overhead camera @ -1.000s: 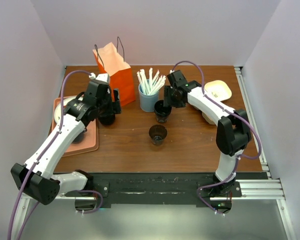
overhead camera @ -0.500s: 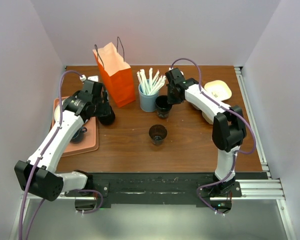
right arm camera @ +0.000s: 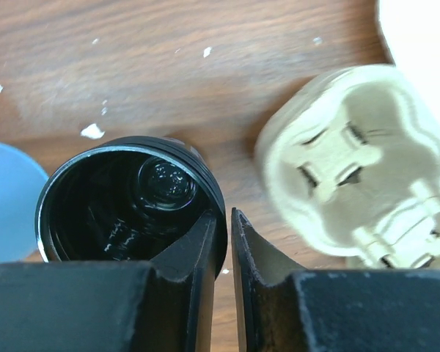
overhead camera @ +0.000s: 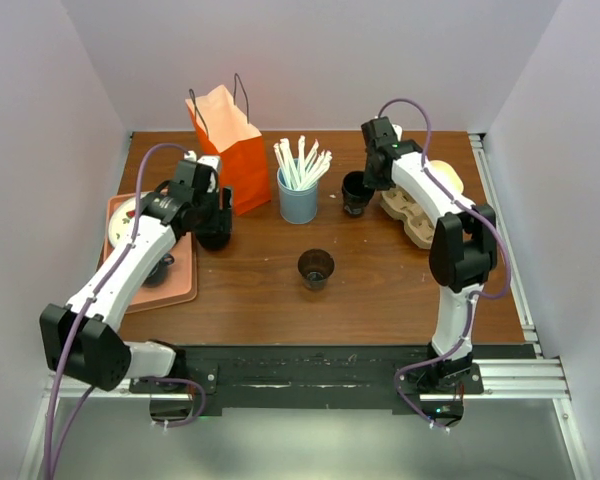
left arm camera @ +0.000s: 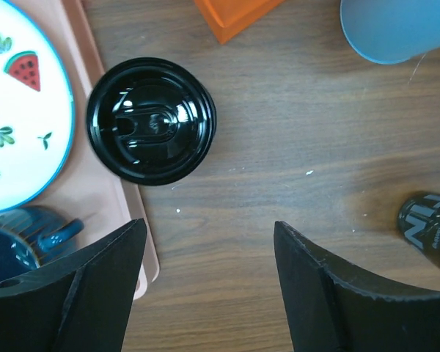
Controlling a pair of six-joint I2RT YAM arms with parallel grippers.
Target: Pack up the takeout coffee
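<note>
The takeout coffee (left arm camera: 151, 121), a dark cup under a round black lid, stands on the table at the pink tray's right edge; it also shows in the top view (overhead camera: 214, 238). My left gripper (left arm camera: 209, 286) is open and empty, hovering above the table just short of the lid, and shows in the top view (overhead camera: 216, 218). My right gripper (right arm camera: 229, 220) is shut on the rim of an open all-black cup (right arm camera: 125, 198), one finger inside and one outside; in the top view this gripper (overhead camera: 365, 183) holds that cup (overhead camera: 354, 193) beside the pulp carrier.
An orange paper bag (overhead camera: 230, 145) stands at the back left. A blue straw holder (overhead camera: 298, 200) is beside it. An open dark cup (overhead camera: 316, 268) sits mid-table. A beige pulp cup carrier (overhead camera: 412, 215) and a beige plate (overhead camera: 442, 178) lie right. The pink tray (overhead camera: 185, 285) holds a watermelon plate (left arm camera: 15, 110) and a blue mug (left arm camera: 15, 246).
My right gripper has carried the open black cup to the right, from beside the straw holder to next to the pulp carrier. My left gripper shifted slightly over the lidded cup.
</note>
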